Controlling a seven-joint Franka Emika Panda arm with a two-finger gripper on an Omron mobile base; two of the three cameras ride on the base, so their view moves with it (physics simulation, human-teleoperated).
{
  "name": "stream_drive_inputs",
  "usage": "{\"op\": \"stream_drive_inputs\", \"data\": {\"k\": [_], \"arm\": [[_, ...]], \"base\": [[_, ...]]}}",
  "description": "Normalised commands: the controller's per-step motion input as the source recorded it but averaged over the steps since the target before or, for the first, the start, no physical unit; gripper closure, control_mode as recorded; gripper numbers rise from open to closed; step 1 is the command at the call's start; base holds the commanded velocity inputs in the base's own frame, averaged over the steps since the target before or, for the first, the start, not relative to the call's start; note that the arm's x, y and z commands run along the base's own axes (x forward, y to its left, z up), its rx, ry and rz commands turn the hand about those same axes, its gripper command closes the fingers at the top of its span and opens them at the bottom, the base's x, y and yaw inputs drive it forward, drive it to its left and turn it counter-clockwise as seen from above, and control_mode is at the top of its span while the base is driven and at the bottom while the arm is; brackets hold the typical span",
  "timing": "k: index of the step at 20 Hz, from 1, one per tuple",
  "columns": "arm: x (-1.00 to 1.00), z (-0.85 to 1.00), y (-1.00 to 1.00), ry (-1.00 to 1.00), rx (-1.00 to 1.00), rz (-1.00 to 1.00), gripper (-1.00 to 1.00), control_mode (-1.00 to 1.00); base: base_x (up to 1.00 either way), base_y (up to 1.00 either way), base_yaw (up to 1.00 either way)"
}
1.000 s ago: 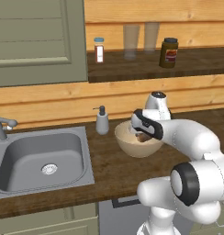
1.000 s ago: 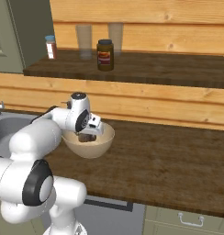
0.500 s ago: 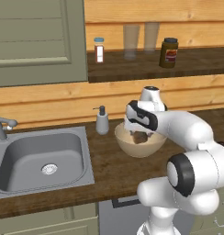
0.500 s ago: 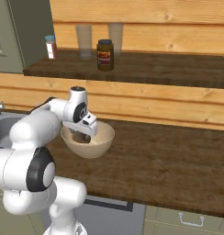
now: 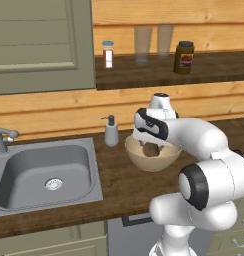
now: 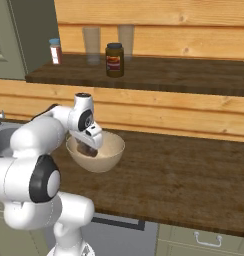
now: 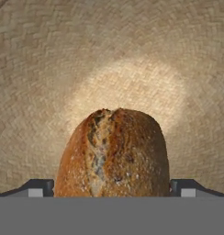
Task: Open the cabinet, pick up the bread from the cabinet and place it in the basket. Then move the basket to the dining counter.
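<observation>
The tan round basket (image 5: 155, 163) stands on the dark wooden worktop, right of the sink. The golden-brown bread (image 5: 152, 149) is held in my gripper, inside the basket. My gripper (image 5: 150, 142) points down into the basket, its jaws closed on the bread. In the hand view the crusty bread (image 7: 114, 153) sits between the two fingertips (image 7: 40, 188), gripped on each side, and the woven basket wall (image 7: 132, 50) lies behind it. From the right, the basket (image 6: 108, 154) shows with the gripper (image 6: 89, 148) inside it. The sage-green cabinet (image 5: 39, 45) hangs upper left. The dining counter is out of view.
A grey sink (image 5: 44, 172) with a tap (image 5: 4, 137) lies to the left, with a soap dispenser (image 5: 111, 132) between it and the basket. On the wooden shelf (image 5: 194, 72) above stand a brown jar (image 5: 184, 57), two glasses (image 5: 143, 45) and a small shaker (image 5: 108, 54). Worktop stretches on to the right (image 6: 194, 170).
The hand has shifted slightly left over the basket and the arm has moved slightly with it. The jaws stayed closed and the bread stayed in the basket.
</observation>
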Motion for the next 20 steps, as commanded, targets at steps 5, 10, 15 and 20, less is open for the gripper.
{"op": "stream_drive_inputs", "data": {"k": [5, 10, 15, 20], "arm": [[-0.01, -0.29, 0.00, 0.09, 0.00, -0.28, -1.00, -1.00], [0.04, -0.24, 0.00, 0.08, 0.00, -0.21, -1.00, -1.00], [0.24, -0.21, 0.00, 0.03, 0.00, -0.17, -1.00, -1.00], [0.48, -0.14, 0.00, 0.00, 0.00, -0.21, -1.00, -1.00]], "base": [[0.00, 0.00, 0.00], [0.00, 0.00, 0.00], [0.00, 0.00, 0.00], [0.00, 0.00, 0.00]]}}
